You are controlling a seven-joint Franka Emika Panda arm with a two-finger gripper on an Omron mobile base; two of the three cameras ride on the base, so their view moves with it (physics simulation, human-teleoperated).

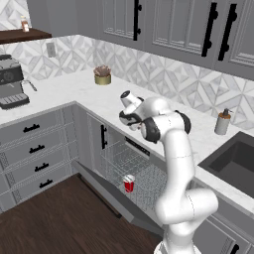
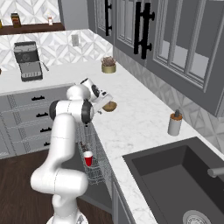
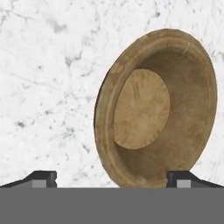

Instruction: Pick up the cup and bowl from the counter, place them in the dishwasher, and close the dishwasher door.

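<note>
The bowl (image 3: 155, 109) sits on the white worktop (image 3: 48, 78) directly below the gripper (image 3: 111, 178), whose jaws stand apart and empty. It looks light, stiff and smooth (wood-like), so one jaw inside and one outside the near rim seems the surest hold.

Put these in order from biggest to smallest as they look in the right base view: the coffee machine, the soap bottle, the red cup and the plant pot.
1. coffee machine
2. soap bottle
3. plant pot
4. cup

The soap bottle stands nearer the camera than the coffee machine and the plant pot, so its rank over the pot is unsure.
</note>
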